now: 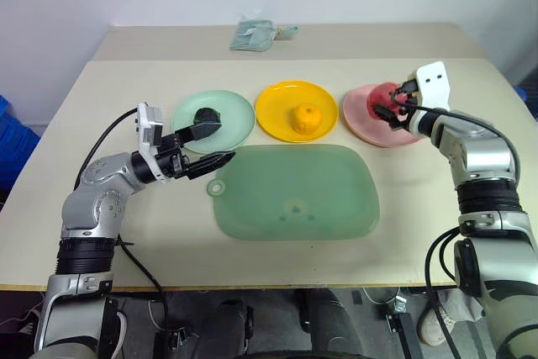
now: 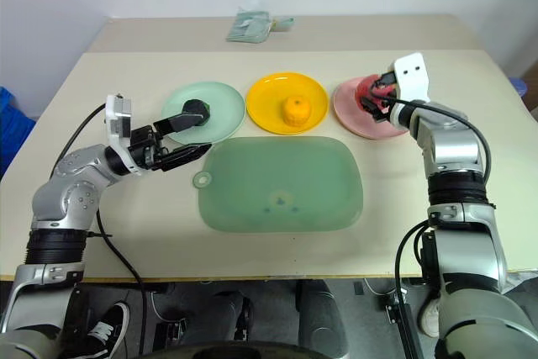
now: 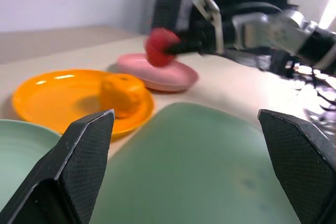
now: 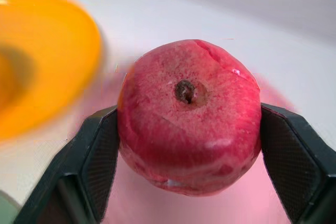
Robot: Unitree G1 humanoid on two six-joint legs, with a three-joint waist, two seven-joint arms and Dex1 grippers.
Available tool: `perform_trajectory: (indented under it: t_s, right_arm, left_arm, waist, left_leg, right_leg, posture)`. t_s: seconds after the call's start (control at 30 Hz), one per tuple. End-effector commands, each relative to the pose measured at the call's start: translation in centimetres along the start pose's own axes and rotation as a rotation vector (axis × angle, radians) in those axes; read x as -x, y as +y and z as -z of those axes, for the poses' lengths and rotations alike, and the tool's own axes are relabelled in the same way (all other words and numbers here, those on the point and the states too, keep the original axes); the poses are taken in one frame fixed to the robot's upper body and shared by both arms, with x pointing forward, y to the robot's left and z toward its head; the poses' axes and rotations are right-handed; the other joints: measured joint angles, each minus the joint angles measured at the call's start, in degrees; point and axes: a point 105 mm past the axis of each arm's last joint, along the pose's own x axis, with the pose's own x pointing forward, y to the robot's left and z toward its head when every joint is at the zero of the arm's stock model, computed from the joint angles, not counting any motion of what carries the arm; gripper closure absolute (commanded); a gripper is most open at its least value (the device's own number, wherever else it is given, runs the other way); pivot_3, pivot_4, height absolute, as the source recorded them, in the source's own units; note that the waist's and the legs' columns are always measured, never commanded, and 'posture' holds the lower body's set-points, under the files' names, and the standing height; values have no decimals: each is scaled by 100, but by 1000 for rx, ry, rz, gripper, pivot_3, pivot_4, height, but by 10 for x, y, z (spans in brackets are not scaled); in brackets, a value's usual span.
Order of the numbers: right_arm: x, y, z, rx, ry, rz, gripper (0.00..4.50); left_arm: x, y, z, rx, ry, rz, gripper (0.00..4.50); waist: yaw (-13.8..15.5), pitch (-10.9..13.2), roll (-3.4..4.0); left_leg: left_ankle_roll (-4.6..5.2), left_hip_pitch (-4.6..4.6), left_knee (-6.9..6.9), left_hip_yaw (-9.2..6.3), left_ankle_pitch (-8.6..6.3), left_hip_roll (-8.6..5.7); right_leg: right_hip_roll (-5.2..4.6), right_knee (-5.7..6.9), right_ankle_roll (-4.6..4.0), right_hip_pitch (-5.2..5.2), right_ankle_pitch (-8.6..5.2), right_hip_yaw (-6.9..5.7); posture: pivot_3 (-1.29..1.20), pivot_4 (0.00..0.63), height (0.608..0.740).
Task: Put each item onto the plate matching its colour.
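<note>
Right gripper (image 4: 189, 129) clamped on red fruit (image 4: 189, 116) over pink plate (image 1: 360, 115). Release high: fruit rolls off rim. Left gripper (image 3: 191, 145) fingers apart, empty; keep clear of green plate (image 1: 239, 119).

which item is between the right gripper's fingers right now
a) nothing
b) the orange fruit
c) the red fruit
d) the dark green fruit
c: in the right wrist view the red fruit sits squeezed between the two black fingers of the right gripper, over the pink plate; the orange fruit lies on the yellow plate.
</note>
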Motion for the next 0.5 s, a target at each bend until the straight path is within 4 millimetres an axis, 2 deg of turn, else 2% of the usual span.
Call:
perform_trajectory:
  t_s: [0.03, 0.07, 0.13, 0.2, 0.27, 0.33, 0.37, 0.43, 0.5]
  right_arm:
    - [1, -9, -28, 33, -86, 42, 37]
    - [2, -11, -32, 30, -100, 51, 37]
    - [5, -10, -52, 19, -196, 38, 37]
    - [15, 8, -78, -71, -330, -102, 37]
    - [31, 35, -94, -69, -429, -279, 37]
    - [54, 73, -88, 15, -450, -508, 37]
    - [66, 91, -79, 47, -434, -619, 37]
    - [89, 118, -57, 81, -364, -799, 37]
    - [106, 135, -34, 130, -278, -908, 37]
  left_arm:
    - [1, -7, -14, -72, -27, 28, 0]
    - [2, -8, -14, -76, -29, 37, 0]
    - [5, -9, -16, -85, -30, 48, 0]
    - [8, -8, -18, -98, -28, 61, 0]
    - [10, -6, -19, -104, -26, 65, 0]
    - [13, -4, -19, -105, -15, 66, 0]
    - [14, -4, -18, -105, -11, 68, 0]
    - [15, -4, -17, -102, -6, 72, 0]
    - [14, -4, -16, -104, -5, 74, 0]
  waist:
    - [-17, 0, 0]
    - [-29, 1, 1]
    - [-34, 1, 3]
    - [-29, 1, 3]
    - [-28, 2, 3]
    - [-14, 1, 2]
    - [14, 0, 1]
    - [50, 0, 1]
    - [61, 1, 1]
  left_leg:
    - [0, 1, 0, 1, 0, 1]
    - [0, 3, 0, 2, 0, 2]
    - [0, 6, 0, 5, 0, 4]
    - [0, 6, 0, 5, 0, 6]
    - [0, 8, 0, 4, 0, 10]
    - [0, 7, -2, 2, 0, 11]
    - [1, 7, -1, -3, -1, 13]
    - [3, 5, 0, -16, -2, 11]
    - [12, 6, 12, -17, -7, 1]
  right_leg:
    - [1, 1, 0, 0, 0, 1]
    - [2, 2, 0, 0, 0, 2]
    - [5, 5, 0, -1, 0, 7]
    - [8, 6, 0, -1, 0, 7]
    - [12, 6, 0, -1, 0, 7]
    - [13, 6, 1, -1, 0, 6]
    - [15, 6, 1, 1, 0, 3]
    - [12, -1, 1, 10, 0, -9]
    - [2, -4, 1, 19, 0, -10]
  posture:
    - [0, 150, 740]
    - [0, 150, 740]
    - [0, 150, 740]
    - [0, 150, 740]
    - [0, 150, 740]
    - [0, 150, 740]
    - [0, 150, 740]
    - [0, 150, 740]
    - [0, 150, 740]
